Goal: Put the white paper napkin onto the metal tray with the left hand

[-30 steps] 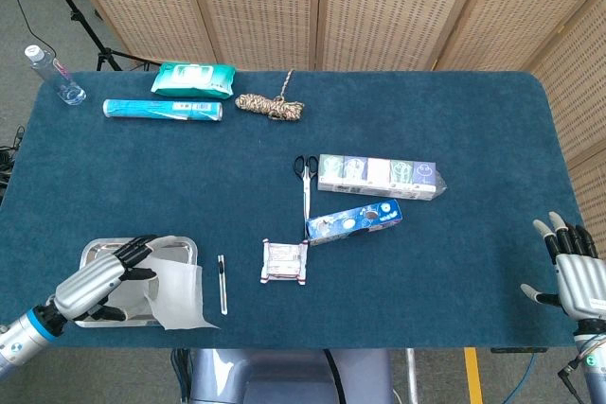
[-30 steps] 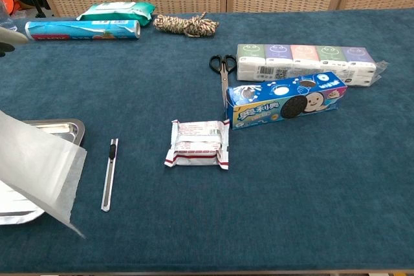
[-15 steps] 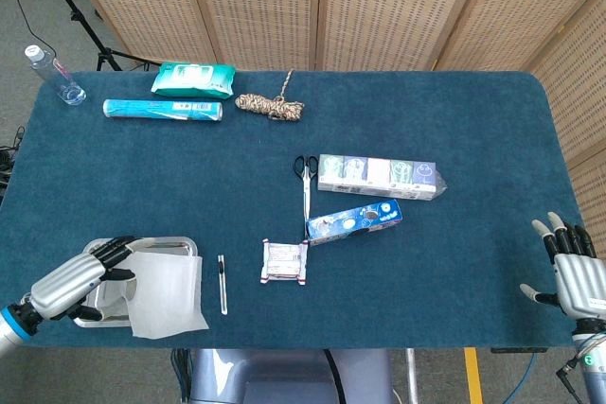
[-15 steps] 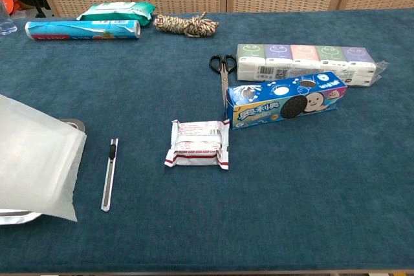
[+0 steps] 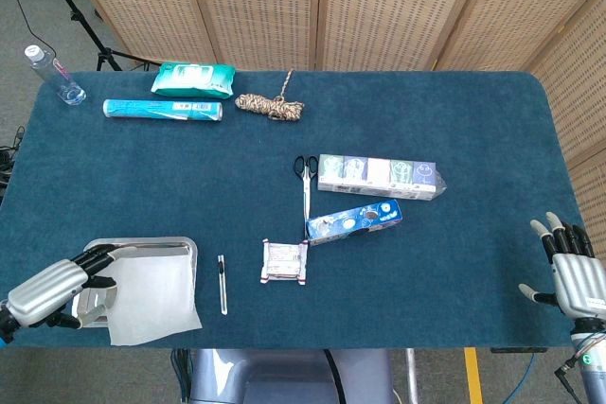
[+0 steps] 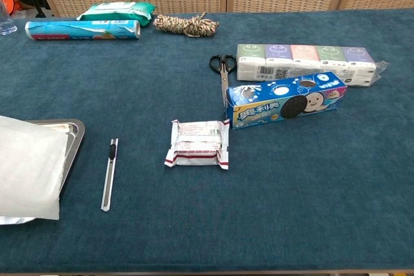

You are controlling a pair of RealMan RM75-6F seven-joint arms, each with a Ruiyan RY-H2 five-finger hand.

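**Napkin hangs over the tray as the left hand draws back**

The white paper napkin [image 5: 151, 296] hung draped and lifted a second ago; now it is still held up over the metal tray [image 5: 156, 245], its near edge overhanging the tray's near rim toward the table edge. The left hand [image 5: 55, 286] has slid left and nearer, off the middle of the tray to its left end, fingers still at the napkin's left edge.
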